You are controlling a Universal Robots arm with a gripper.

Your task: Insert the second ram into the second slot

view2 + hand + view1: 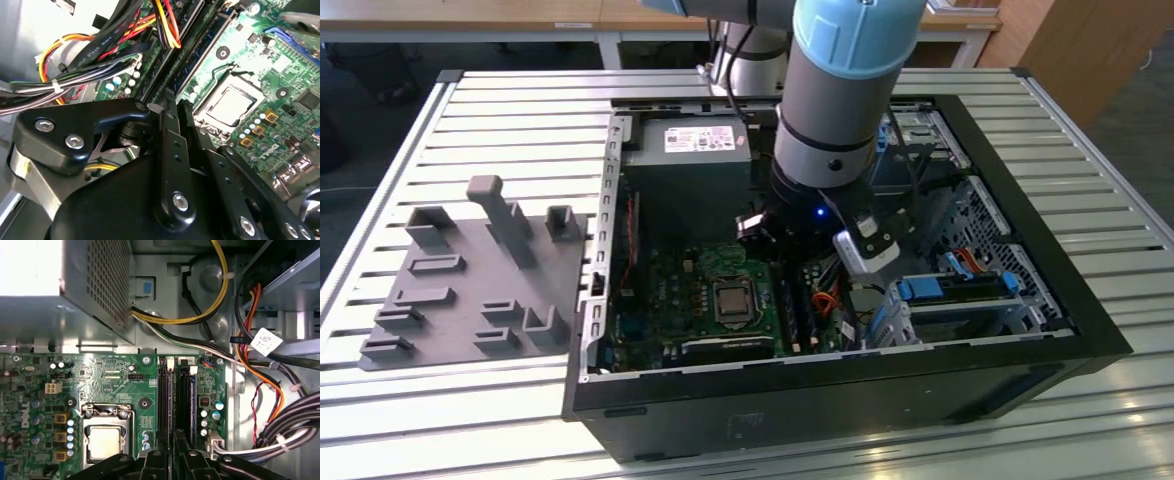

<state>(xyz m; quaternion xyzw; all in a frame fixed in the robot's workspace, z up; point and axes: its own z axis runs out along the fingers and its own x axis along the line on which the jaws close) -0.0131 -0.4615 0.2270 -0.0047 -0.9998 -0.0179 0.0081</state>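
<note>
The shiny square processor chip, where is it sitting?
In the first wrist view, the processor sits in its socket on the green motherboard, beside the memory slots and below the metal power supply box.

Slatted metal table (494, 110); wooden desk (480, 15) behind; dark floor.

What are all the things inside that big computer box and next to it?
Computer case: one, black, lying open on the slatted table.
Motherboard: one, green, on the case floor.
Processor: one, silver, in its socket on the motherboard.
Memory slots: a row, black, beside the processor; whether a stick sits in them I cannot tell.
Power supply: one, grey, at the case's far end.
Cables: a bundle, black, yellow, orange, red.
Drive brackets: light blue, at the exterior view's right.
Tray: one, grey, at the exterior view's left.
Arm: one, grey and blue.
Gripper: one, black, over the memory slots.
</note>
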